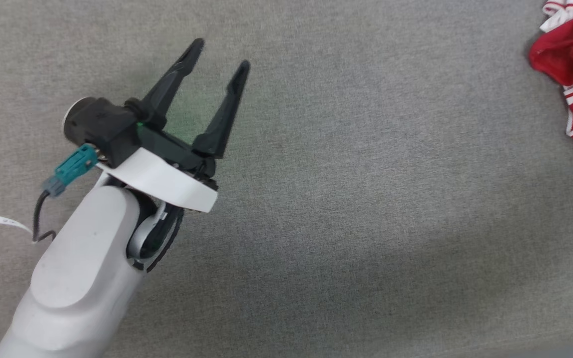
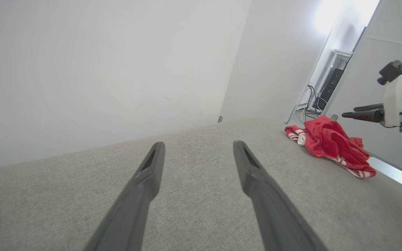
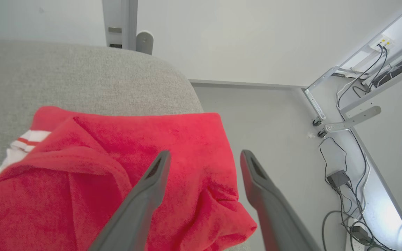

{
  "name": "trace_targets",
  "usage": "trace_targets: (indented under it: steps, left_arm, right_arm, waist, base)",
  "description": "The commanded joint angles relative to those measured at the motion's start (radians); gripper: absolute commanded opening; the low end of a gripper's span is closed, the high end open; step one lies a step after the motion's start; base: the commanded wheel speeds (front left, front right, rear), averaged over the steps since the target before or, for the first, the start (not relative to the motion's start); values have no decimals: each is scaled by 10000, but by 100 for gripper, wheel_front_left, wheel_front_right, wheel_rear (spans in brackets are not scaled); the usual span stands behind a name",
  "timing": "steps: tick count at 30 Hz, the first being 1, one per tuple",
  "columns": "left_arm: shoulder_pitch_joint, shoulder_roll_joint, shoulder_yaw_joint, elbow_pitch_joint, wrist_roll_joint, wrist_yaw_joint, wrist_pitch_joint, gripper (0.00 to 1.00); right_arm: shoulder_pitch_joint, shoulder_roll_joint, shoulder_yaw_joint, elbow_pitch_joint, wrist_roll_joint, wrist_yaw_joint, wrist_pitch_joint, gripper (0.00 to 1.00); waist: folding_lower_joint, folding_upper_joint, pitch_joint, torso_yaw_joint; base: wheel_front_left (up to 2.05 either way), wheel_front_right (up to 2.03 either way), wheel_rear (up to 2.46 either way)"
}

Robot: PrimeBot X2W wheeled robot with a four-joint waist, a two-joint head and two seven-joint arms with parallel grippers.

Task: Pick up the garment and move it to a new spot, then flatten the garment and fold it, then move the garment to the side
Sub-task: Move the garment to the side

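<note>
The red jersey (image 1: 570, 54) is seen crumpled at the right corner of the grey table (image 1: 346, 199), with one fold apparently hanging over the table's edge. The right gripper (image 3: 204, 153) is held spread just above it, with nothing pinched. The left gripper (image 1: 221, 54) is likewise spread, over the table's middle and well apart from the jersey.
</note>
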Motion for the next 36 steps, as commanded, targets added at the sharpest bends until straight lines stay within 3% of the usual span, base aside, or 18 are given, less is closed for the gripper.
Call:
trace_targets:
  steps: [1, 18, 27, 36]
  left_arm:
    - [168, 44, 107, 18, -45, -37, -45, 100]
    - [2002, -18, 1941, -223, 217, -37, -45, 100]
    - [3767, -310, 3292, -519, 456, -37, -45, 100]
    - [5929, -346, 4484, -886, 625, -37, -45, 100]
  right_arm:
    - [-79, 90, -44, 22, 196, -26, -139, 100]
    - [2073, 882, 751, -1579, 1974, -26, -2032, 100]
    - [4323, 1234, 1368, -3260, 2919, -24, -2860, 100]
    - [6894, 1601, 1146, -5317, 3115, -26, -3244, 100]
  waist:
    - [-1, 0, -136, 9]
    - [-1, 0, -1801, 331]
    - [-1, 0, -3003, 665]
    - [-1, 0, -4079, 1015]
  base:
    - [0, 0, 0]
    - [0, 0, 0]
    - [0, 0, 0]
    - [0, 0, 0]
